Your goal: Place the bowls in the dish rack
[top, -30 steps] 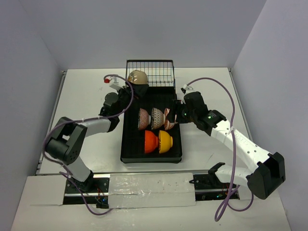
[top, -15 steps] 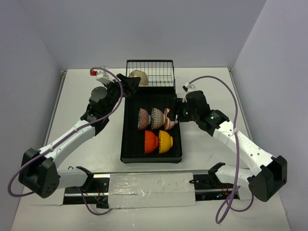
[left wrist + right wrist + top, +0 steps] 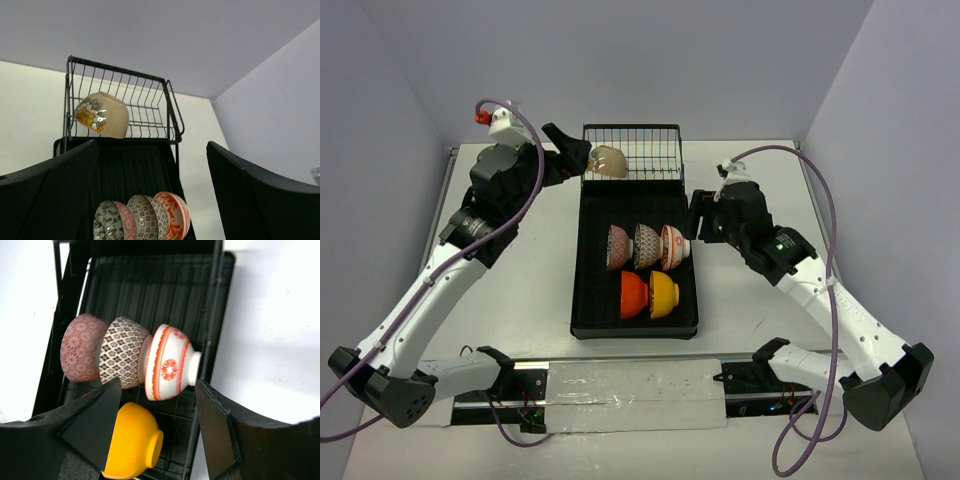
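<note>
The black dish rack [image 3: 630, 205] lies mid-table with its wire basket [image 3: 655, 145] at the far end. A beige bowl [image 3: 608, 162] with a flower patch [image 3: 101, 115] lies on its side in the basket. Three patterned bowls stand on edge in a row: pinkish [image 3: 618, 247], grey [image 3: 646, 245], red-on-white [image 3: 673, 247]. In front of them stand a red-orange bowl [image 3: 634, 295] and a yellow-orange bowl [image 3: 664, 294]. My left gripper [image 3: 572, 156] hangs open and empty, left of the beige bowl. My right gripper [image 3: 697, 222] is open beside the rack's right rim, near the red-on-white bowl [image 3: 170, 362].
The white table [image 3: 510, 300] is walled at the back and both sides. A taped strip [image 3: 620, 385] runs along the near edge by the arm bases. Purple cables [image 3: 820, 210] loop off both arms.
My left gripper opened wider, rose and drew back to the left, leaving the beige bowl in the basket. My right gripper backed off to the right of the red-on-white bowl.
</note>
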Controlling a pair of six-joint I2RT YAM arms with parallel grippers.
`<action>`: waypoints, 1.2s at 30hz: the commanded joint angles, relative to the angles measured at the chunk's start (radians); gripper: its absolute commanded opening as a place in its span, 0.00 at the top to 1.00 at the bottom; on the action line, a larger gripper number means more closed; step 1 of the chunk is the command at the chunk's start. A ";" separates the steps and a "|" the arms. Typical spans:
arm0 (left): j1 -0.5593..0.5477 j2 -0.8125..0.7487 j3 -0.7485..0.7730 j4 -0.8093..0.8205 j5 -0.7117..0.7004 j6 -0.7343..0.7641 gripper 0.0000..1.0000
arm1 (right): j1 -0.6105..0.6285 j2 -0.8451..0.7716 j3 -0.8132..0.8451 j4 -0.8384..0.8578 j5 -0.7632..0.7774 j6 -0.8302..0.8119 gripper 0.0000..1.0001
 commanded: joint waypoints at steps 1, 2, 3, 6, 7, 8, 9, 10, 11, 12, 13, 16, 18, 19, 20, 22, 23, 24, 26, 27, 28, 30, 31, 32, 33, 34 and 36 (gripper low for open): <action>-0.002 0.030 0.117 -0.261 0.038 0.063 0.06 | 0.009 -0.035 0.051 -0.023 0.086 -0.019 0.31; -0.002 0.049 0.144 -0.297 0.043 0.075 0.06 | 0.009 -0.033 0.053 -0.025 0.087 -0.020 0.31; -0.002 0.060 0.189 -0.329 0.047 0.103 0.06 | 0.010 -0.032 0.061 -0.034 0.089 -0.019 0.31; -0.002 0.079 0.218 -0.415 0.008 0.154 0.06 | 0.021 -0.044 0.073 -0.060 0.097 -0.009 0.31; -0.002 0.074 0.205 -0.415 -0.009 0.169 0.06 | 0.025 -0.056 0.068 -0.059 0.101 -0.005 0.31; -0.002 0.053 0.183 -0.402 -0.008 0.198 0.05 | 0.028 -0.073 0.055 -0.056 0.109 -0.002 0.31; -0.002 0.036 0.156 -0.385 -0.009 0.204 0.05 | 0.032 -0.104 0.052 -0.059 0.110 0.003 0.30; -0.002 0.016 0.095 -0.371 -0.015 0.201 0.06 | 0.033 -0.116 0.050 -0.063 0.118 0.007 0.30; -0.002 -0.027 0.062 -0.336 -0.029 0.192 0.05 | 0.035 -0.127 0.062 -0.075 0.126 0.012 0.29; -0.002 -0.050 0.030 -0.316 -0.032 0.191 0.06 | 0.035 -0.147 0.076 -0.107 0.135 0.014 0.29; 0.000 -0.076 -0.036 -0.297 -0.040 0.188 0.06 | 0.036 -0.153 0.093 -0.128 0.152 0.012 0.29; -0.002 -0.166 -0.159 -0.231 -0.072 0.189 0.06 | 0.042 -0.174 0.163 -0.207 0.184 0.009 0.28; -0.002 -0.206 -0.220 -0.205 -0.115 0.207 0.06 | 0.045 -0.181 0.211 -0.256 0.187 -0.002 0.26; -0.002 -0.214 -0.234 -0.202 -0.133 0.227 0.06 | 0.044 -0.178 0.220 -0.267 0.202 -0.006 0.26; -0.002 -0.214 -0.248 -0.201 -0.152 0.237 0.05 | 0.044 -0.171 0.237 -0.298 0.212 -0.008 0.26; -0.002 -0.213 -0.276 -0.202 -0.187 0.246 0.06 | 0.047 -0.150 0.246 -0.325 0.215 -0.014 0.26; -0.002 -0.216 -0.285 -0.201 -0.181 0.244 0.05 | 0.048 -0.148 0.242 -0.341 0.216 -0.016 0.26; -0.002 -0.220 -0.305 -0.182 -0.158 0.247 0.06 | 0.053 -0.153 0.234 -0.344 0.215 -0.028 0.25; 0.000 -0.231 -0.326 -0.165 -0.138 0.246 0.05 | 0.065 -0.180 0.208 -0.347 0.238 -0.048 0.24; -0.002 -0.230 -0.319 -0.183 -0.134 0.244 0.05 | 0.070 -0.191 0.203 -0.350 0.245 -0.066 0.23; 0.000 -0.226 -0.314 -0.188 -0.135 0.238 0.05 | 0.077 -0.223 0.196 -0.347 0.253 -0.075 0.22; -0.002 -0.229 -0.319 -0.188 -0.137 0.240 0.05 | 0.133 -0.259 0.183 -0.321 0.270 -0.095 0.16; -0.002 -0.230 -0.317 -0.194 -0.138 0.237 0.04 | 0.143 -0.273 0.179 -0.312 0.269 -0.100 0.13; -0.002 -0.230 -0.317 -0.197 -0.137 0.235 0.04 | 0.151 -0.271 0.180 -0.312 0.273 -0.105 0.12; -0.002 -0.231 -0.319 -0.197 -0.135 0.235 0.04 | 0.166 -0.265 0.180 -0.310 0.299 -0.103 0.12; -0.002 -0.230 -0.322 -0.196 -0.126 0.234 0.04 | 0.171 -0.248 0.173 -0.309 0.311 -0.103 0.12; -0.002 -0.225 -0.320 -0.199 -0.120 0.232 0.04 | 0.189 -0.233 0.154 -0.300 0.313 -0.095 0.12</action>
